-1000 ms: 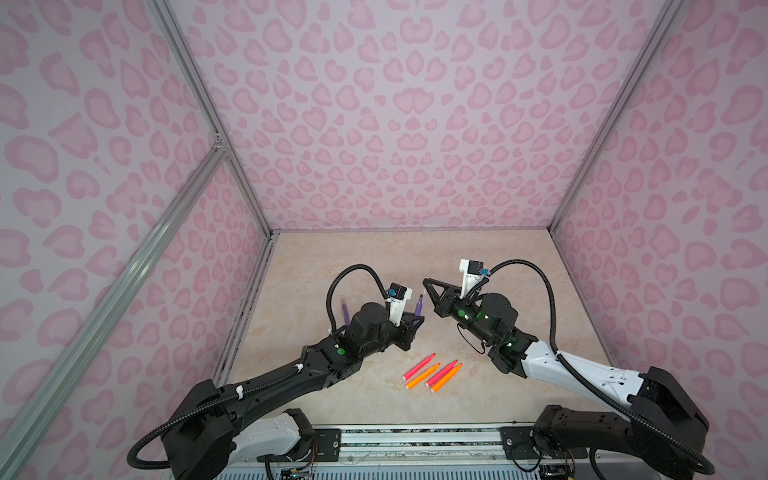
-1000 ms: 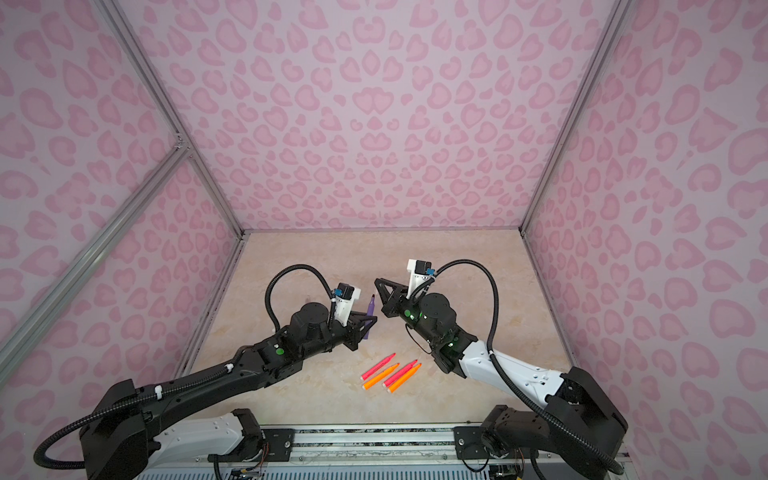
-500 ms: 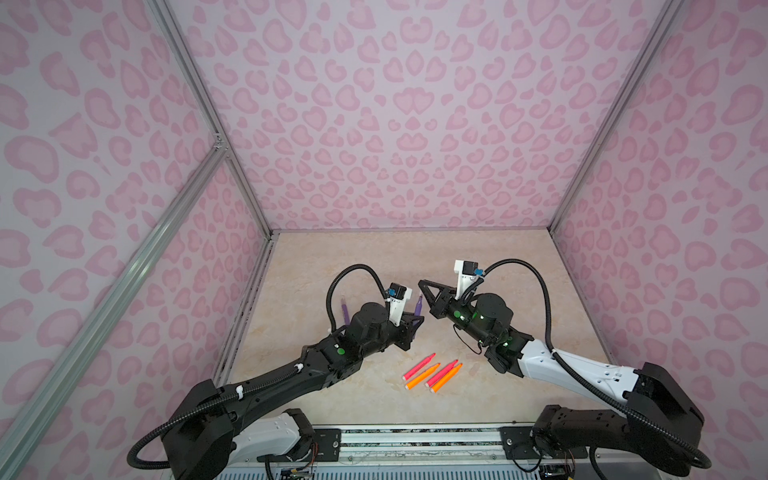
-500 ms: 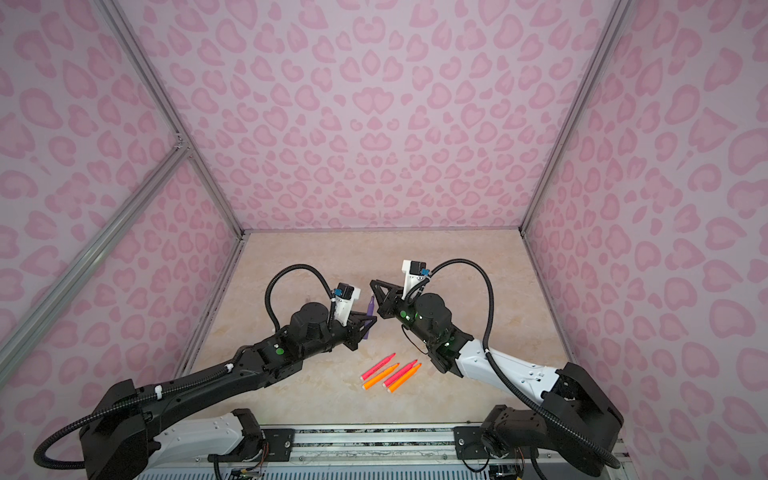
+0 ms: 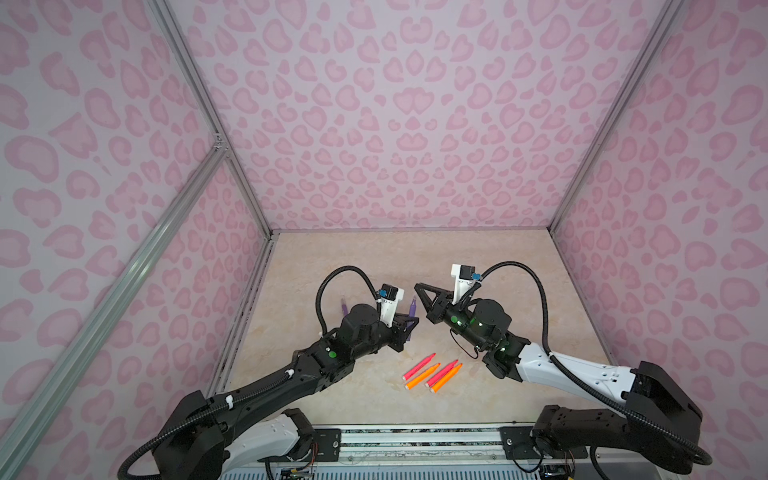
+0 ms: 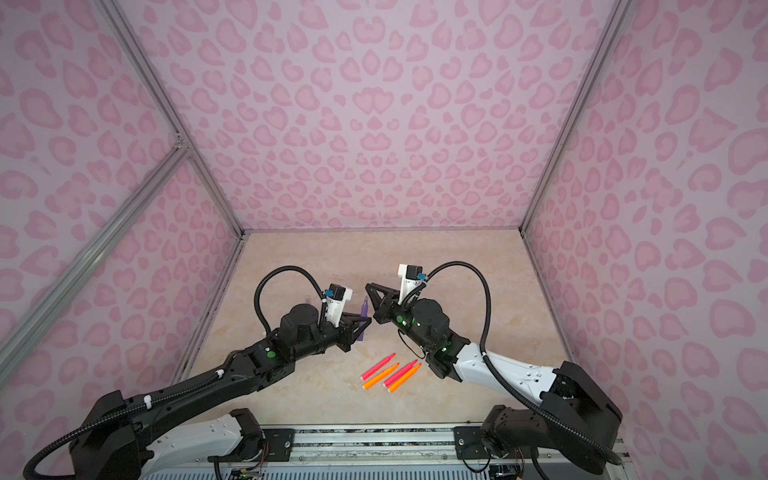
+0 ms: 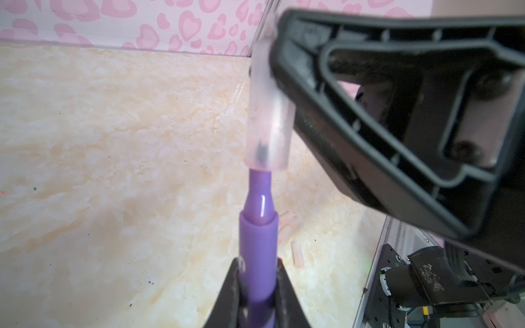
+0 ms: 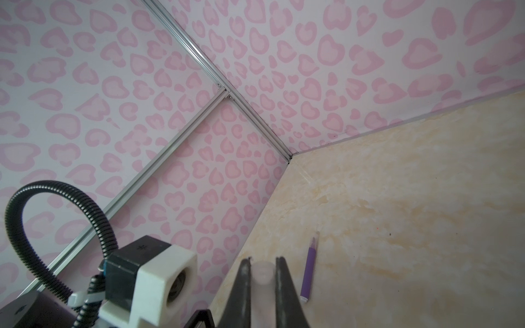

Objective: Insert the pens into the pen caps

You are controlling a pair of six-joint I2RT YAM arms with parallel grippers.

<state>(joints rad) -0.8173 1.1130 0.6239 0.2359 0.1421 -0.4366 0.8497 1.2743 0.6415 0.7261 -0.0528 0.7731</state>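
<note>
At mid-table, raised above the beige marbled tabletop (image 5: 374, 266), the left gripper (image 5: 410, 323) and the right gripper (image 5: 417, 287) meet tip to tip in both top views.

Left gripper: jaws pressed onto the barrel of a purple pen (image 7: 258, 244). The pen projects beyond the fingertips, with its tip toward the far side.

Right gripper (image 8: 262, 269): jaws pinched on a clear cap (image 7: 268, 113), which is held between the two fingers.

In the left wrist view the cap sits in line with the pen. The pen's narrow nib lies just inside the cap's open mouth, and its tapered shoulder and barrel are outside.

A second purple pen (image 5: 344, 306) lies flat on the tabletop, left of the left gripper and apart from it. Its tip appears covered by a fitted cap (image 8: 315, 237).

Toward the near edge, between the two arms, two pink-red pens (image 5: 419, 366) and two orange pens (image 5: 422, 376) lie side by side in alternating order. Their bare tips point far-right.

Loose clear caps (image 7: 287, 227) lie on the tabletop beyond the held pen. Their number cannot be told.
</note>
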